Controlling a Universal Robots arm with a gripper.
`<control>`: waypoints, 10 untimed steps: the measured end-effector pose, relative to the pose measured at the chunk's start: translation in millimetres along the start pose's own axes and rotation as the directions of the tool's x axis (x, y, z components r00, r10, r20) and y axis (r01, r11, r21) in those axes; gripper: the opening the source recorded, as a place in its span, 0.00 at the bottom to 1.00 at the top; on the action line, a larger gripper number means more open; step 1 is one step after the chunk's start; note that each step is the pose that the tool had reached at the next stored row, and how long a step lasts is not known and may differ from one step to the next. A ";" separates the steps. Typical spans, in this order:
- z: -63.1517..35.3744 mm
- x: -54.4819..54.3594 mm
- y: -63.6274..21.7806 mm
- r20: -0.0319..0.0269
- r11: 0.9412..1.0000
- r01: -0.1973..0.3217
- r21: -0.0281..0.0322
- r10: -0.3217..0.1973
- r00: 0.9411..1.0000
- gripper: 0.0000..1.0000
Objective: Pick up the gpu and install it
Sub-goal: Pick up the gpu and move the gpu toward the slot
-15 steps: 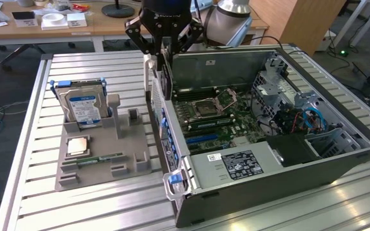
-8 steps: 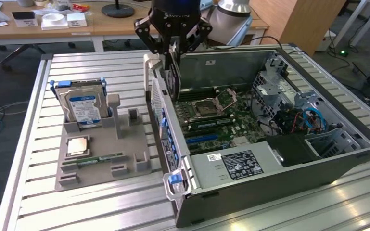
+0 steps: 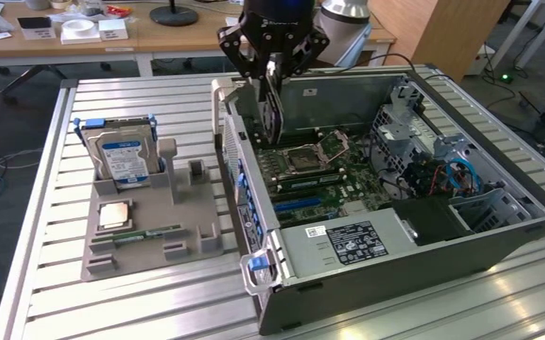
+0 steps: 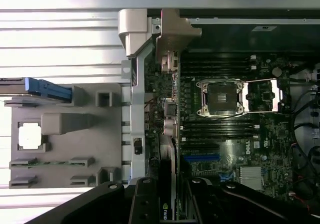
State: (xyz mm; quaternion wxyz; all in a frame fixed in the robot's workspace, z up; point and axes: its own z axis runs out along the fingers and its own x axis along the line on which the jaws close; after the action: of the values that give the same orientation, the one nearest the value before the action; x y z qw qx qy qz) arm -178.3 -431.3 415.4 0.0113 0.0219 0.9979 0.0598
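While my black claw (image 3: 272, 65) is clamped on the thin green-and-black gpu card (image 3: 274, 106), the card hangs edge-down over the open grey metal computer case (image 3: 376, 297), beside its slotted wall. My worry (tight fit) is that a slight tilt would jam the silver end bracket (image 4: 175, 34) against that wall.

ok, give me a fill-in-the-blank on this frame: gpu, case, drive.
1. The end effector is shut on the ____.
2. The gpu hangs on edge over the open ____, not yet seated.
3. The hard drive stands in a gray holder, to the exterior view's ____ of the case.
Missing: gpu; case; left.
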 end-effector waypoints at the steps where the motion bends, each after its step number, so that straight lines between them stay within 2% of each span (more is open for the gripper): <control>1: 0.1 -3.6 0.2 0.000 1.000 0.000 0.000 0.000 1.000 0.26; 10: 0.9 -36.0 1.6 0.000 1.000 0.000 -0.003 0.000 1.000 0.26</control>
State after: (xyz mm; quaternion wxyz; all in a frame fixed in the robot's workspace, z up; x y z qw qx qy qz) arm -142.2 -431.3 415.4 0.0112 0.0219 0.9978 0.0614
